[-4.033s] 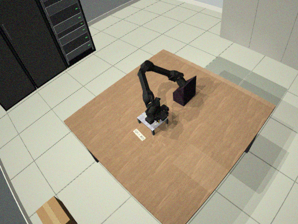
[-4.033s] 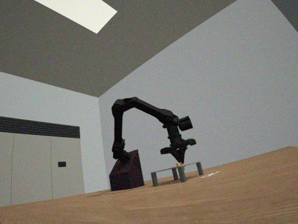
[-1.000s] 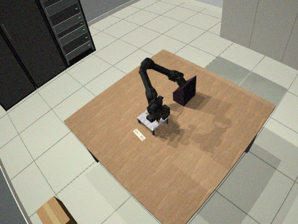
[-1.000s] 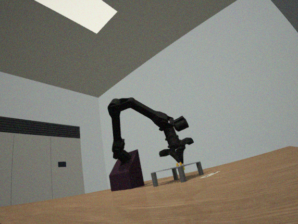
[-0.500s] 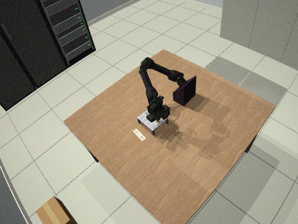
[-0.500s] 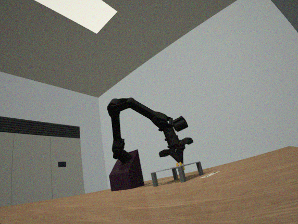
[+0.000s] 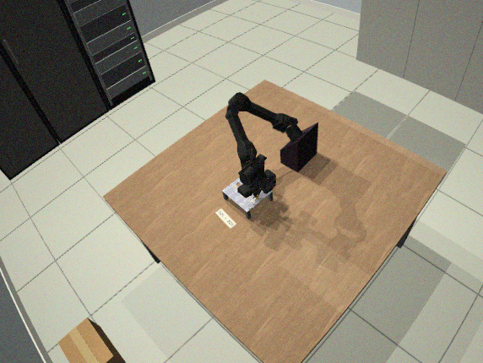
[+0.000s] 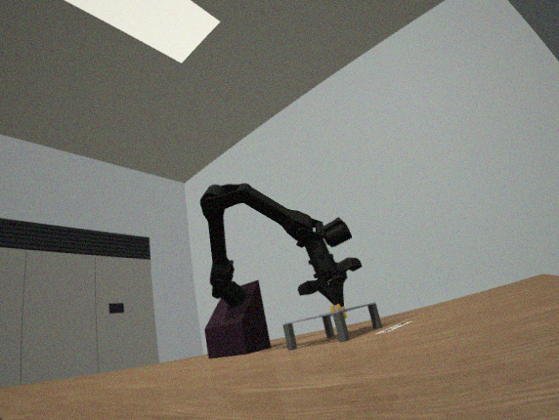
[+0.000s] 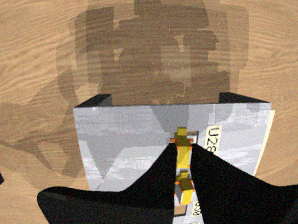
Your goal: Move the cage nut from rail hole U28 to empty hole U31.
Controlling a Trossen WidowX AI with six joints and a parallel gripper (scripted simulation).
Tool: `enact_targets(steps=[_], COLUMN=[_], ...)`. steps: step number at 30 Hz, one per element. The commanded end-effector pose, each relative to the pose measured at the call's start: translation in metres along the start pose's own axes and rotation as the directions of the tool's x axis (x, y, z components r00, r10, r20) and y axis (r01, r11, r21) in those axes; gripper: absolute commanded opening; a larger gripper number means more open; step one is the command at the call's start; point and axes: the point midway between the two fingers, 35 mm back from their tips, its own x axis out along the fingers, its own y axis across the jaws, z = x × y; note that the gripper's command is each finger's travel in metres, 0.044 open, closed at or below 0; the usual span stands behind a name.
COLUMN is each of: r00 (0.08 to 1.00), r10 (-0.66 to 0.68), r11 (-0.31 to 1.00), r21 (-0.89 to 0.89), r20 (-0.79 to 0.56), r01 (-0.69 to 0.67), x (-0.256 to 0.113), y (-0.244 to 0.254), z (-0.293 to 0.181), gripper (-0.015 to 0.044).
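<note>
Grasped the cage nut (image 7: 257, 197) (image 8: 335, 309) (image 9: 183, 154) in the end effector (image 7: 257, 196) (image 8: 340, 306) (image 9: 181, 148), at the hole marked U28 (image 9: 195, 135) on the rail plate (image 7: 246, 206) (image 8: 308, 318) (image 9: 125, 131), just beside the other nut (image 9: 185, 192). Apparently got only as far as the grip, perhaps a slight lift. Had yet to carry to U31, clip in square, let go and back off.

pale tiled floor (image 7: 181, 80), grey walls (image 8: 391, 171), perhaps a ceiling light (image 8: 166, 24).

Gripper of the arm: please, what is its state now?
Pincer: closed on the yellow cage nut beside the U28 label.
</note>
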Motion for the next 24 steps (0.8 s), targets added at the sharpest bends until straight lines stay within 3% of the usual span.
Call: enact_targets(steps=[1, 24], r00=[1.0, 0.999], r10=[-0.006, -0.038], r11=[1.0, 0.999], r21=[-0.006, -0.006], r20=[-0.004, -0.004], r01=[0.006, 0.038], x=[0.0002, 0.0], y=[0.0009, 0.0022], z=[-0.0004, -0.0004], gripper=[0.0025, 0.0025])
